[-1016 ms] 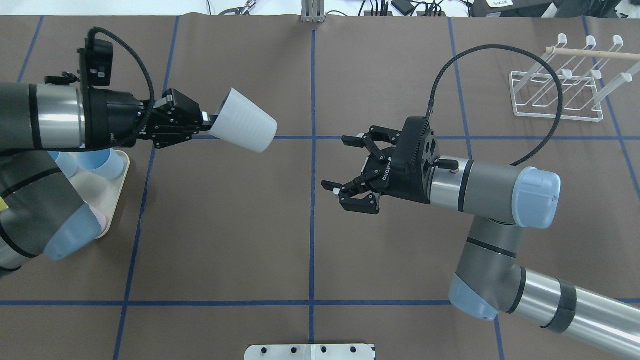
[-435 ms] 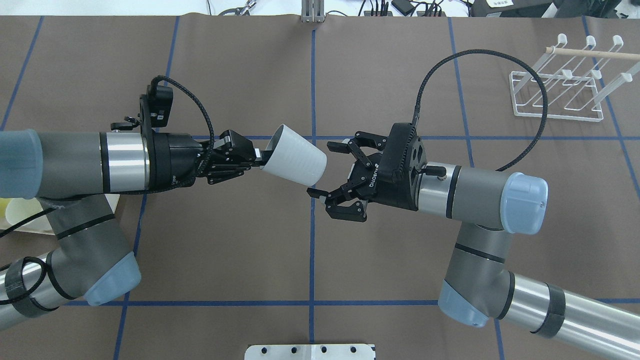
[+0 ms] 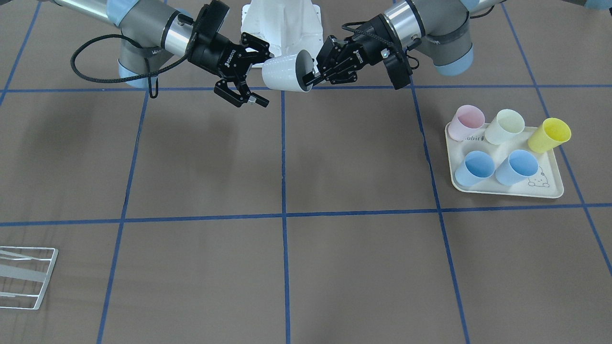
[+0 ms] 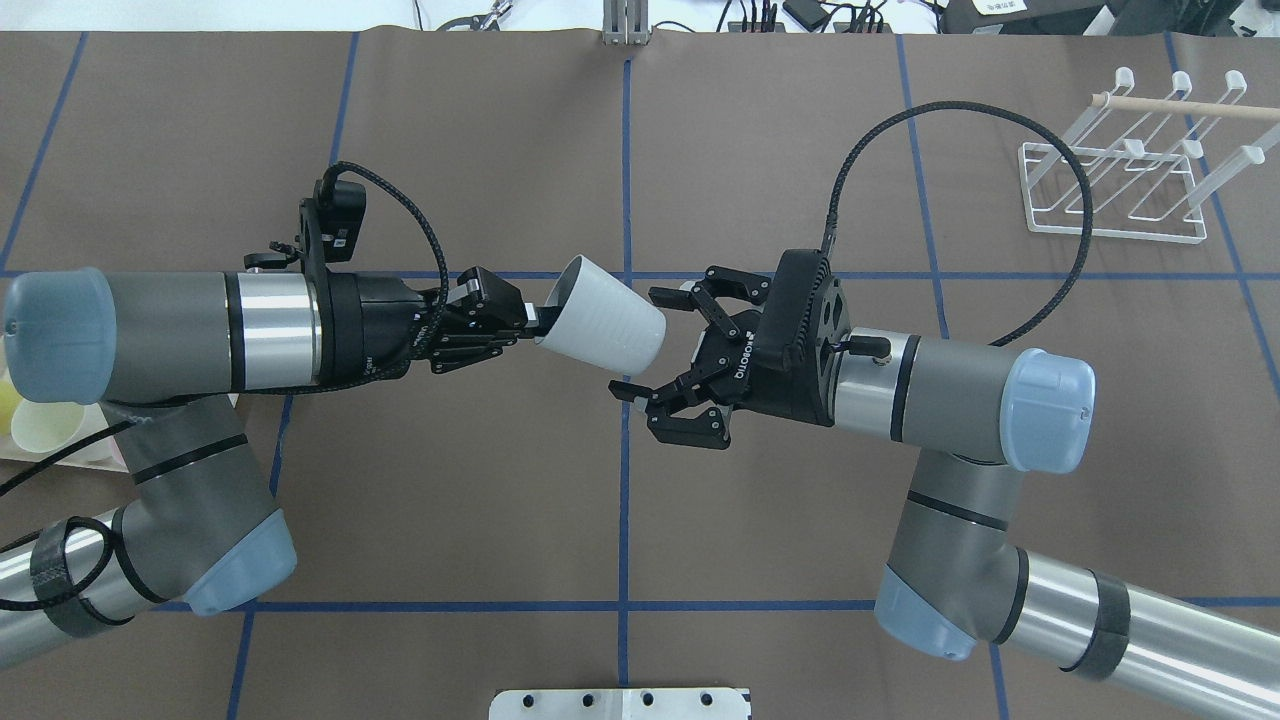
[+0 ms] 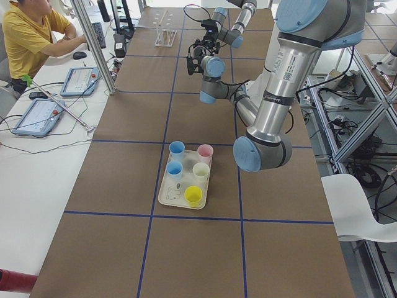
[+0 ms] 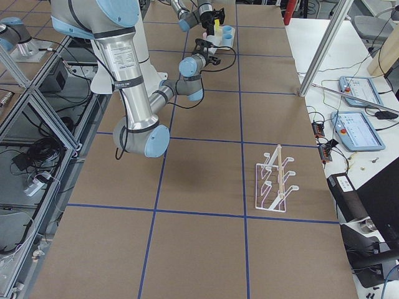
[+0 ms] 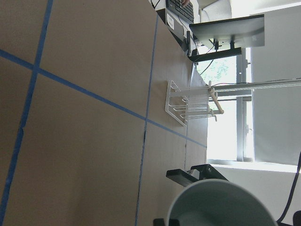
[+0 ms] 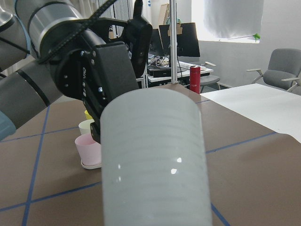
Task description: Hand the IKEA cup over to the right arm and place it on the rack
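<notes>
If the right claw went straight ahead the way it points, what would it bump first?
The white cup. The open right gripper aims at the cup's closed bottom, while the left gripper holds its rim. Height looks matched, though depth is hard to judge.

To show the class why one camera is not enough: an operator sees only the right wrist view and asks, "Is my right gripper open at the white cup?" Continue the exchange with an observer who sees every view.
Observer: Open. Overhead shows the right gripper spread wide, with the base of the white cup at its gap.
Operator: What holds the cup?
Observer: The left gripper, shut on its rim, one finger inside.
Operator: Where is the rack?
Observer: Top right in the overhead view, past the right arm, with no cup on it.
</notes>
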Motion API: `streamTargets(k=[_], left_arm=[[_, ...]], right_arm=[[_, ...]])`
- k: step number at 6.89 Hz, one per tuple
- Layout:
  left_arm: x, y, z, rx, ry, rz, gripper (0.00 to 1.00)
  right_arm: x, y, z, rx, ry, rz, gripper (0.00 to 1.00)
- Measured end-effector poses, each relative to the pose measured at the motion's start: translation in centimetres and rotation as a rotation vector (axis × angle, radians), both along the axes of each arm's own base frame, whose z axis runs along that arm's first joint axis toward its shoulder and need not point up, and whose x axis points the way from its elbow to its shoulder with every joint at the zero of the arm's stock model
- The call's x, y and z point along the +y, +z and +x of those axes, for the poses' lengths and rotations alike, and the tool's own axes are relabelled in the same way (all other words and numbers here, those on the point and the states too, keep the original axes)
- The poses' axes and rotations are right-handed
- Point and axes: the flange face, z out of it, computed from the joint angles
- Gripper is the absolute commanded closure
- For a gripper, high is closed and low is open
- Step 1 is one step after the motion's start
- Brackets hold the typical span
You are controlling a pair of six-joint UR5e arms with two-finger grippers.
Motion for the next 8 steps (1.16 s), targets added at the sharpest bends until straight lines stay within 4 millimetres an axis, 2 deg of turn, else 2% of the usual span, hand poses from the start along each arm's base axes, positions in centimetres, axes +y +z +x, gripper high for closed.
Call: streamTargets(k=[2, 5, 8], left_arm=[[-0.24, 0.31, 0.61, -0.009, 0.001, -0.005, 1.0], [-0.21, 0.59, 1.09, -0.016, 0.006, -0.007, 1.0], [-0.18, 0.56, 1.09, -0.015, 0.006, -0.006, 1.0]], right_arm=[[0.18, -0.08, -0.06, -0.004, -0.005, -0.003, 0.02], [0.27, -0.2, 0.0, -0.007, -0.006, -0.003, 0.08], [0.25, -0.12, -0.04, -0.005, -0.006, -0.004, 0.29]])
